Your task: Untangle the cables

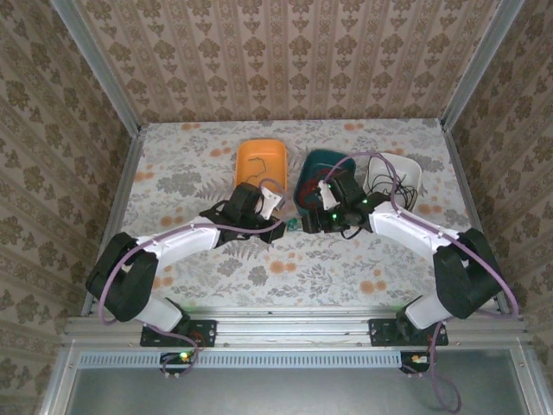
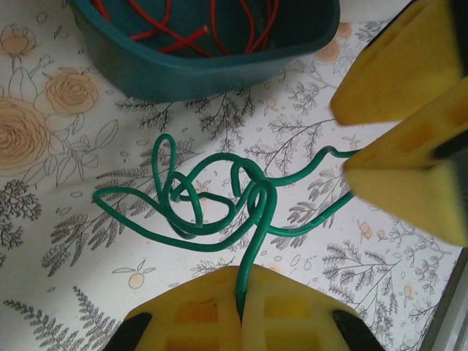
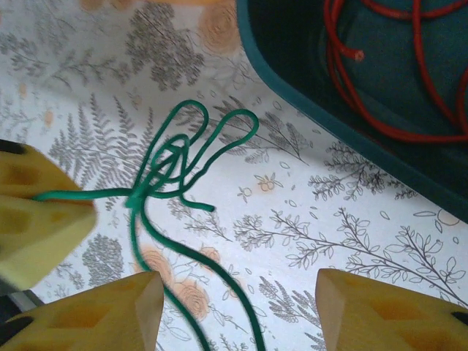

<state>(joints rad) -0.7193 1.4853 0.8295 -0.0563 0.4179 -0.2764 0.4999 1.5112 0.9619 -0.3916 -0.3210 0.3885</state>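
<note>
You're down low from both sides: left gripper (image 2: 241, 287) clamped tight on the green cable (image 2: 252, 238), right gripper (image 3: 240, 287) spread wide, straddling that cable.

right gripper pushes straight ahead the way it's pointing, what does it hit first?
Likely the green cable: one strand runs between the open jaws of the right gripper. Behind it is the table. Depth is hard to judge.

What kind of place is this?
Probably a robot test cell dressed like a home: wallpapered panels in a metal frame, a floral table, and a left arm and right arm bolted to a rail, working on a green cable.
</note>
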